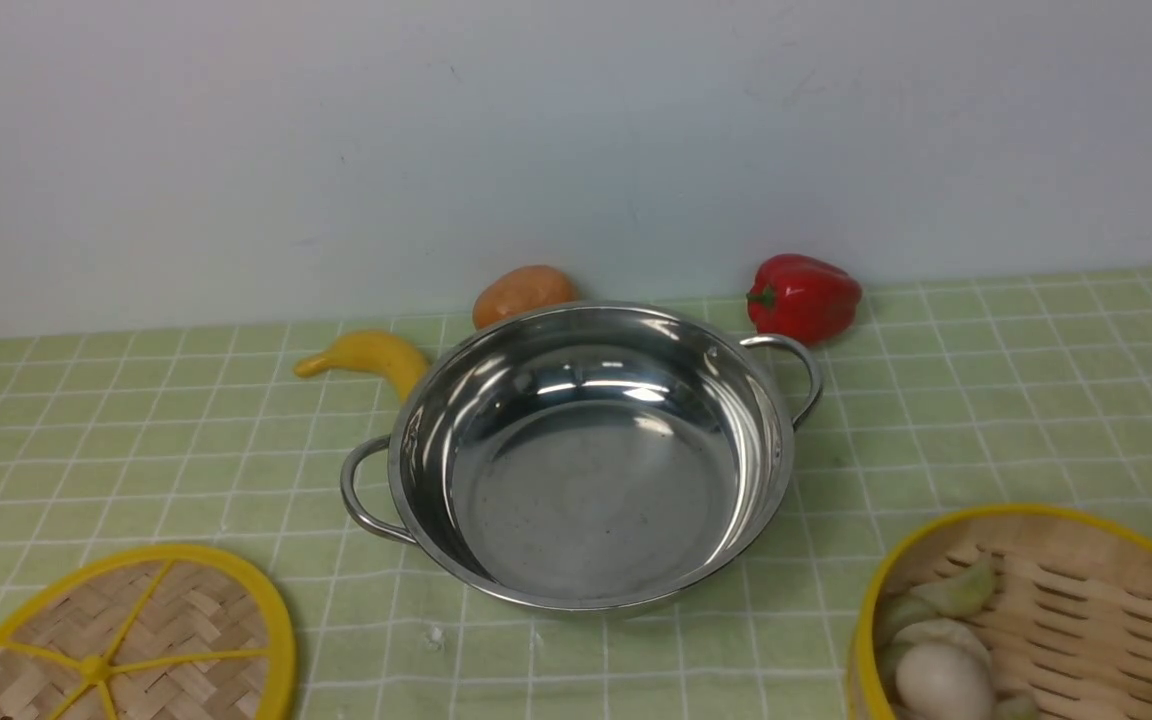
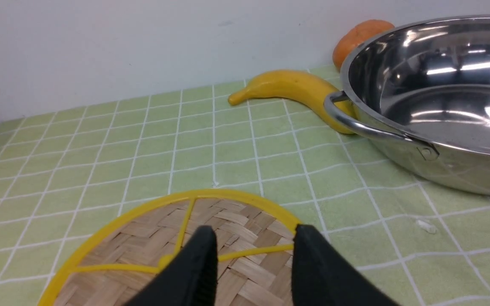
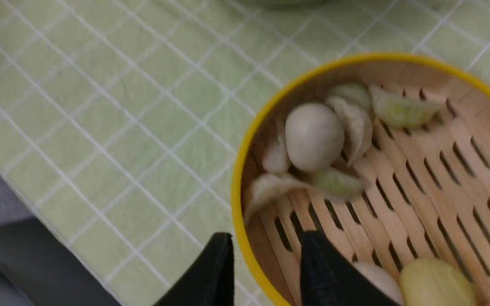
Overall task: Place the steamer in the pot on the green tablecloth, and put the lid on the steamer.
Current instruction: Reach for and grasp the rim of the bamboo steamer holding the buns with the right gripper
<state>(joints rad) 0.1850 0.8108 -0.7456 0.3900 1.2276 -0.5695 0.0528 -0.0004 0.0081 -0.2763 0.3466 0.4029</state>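
Observation:
The shiny steel pot (image 1: 586, 480) stands empty in the middle of the green tablecloth (image 1: 986, 400). It also shows in the left wrist view (image 2: 432, 85). The flat woven lid (image 1: 136, 640) lies at the front left. My left gripper (image 2: 253, 238) is open well above the level of the lid (image 2: 143, 246). The bamboo steamer (image 1: 1066, 600) sits at the front right. My right gripper (image 3: 266, 246) is open and well above the level of the steamer (image 3: 440, 170). Neither gripper shows in the front view.
The steamer holds a white bun (image 3: 314, 137) and several dumplings. A yellow banana (image 1: 371, 355), an orange fruit (image 1: 521, 293) and a red pepper (image 1: 804, 296) lie behind the pot by the white wall. The cloth's edge (image 3: 15, 255) is close to the right gripper.

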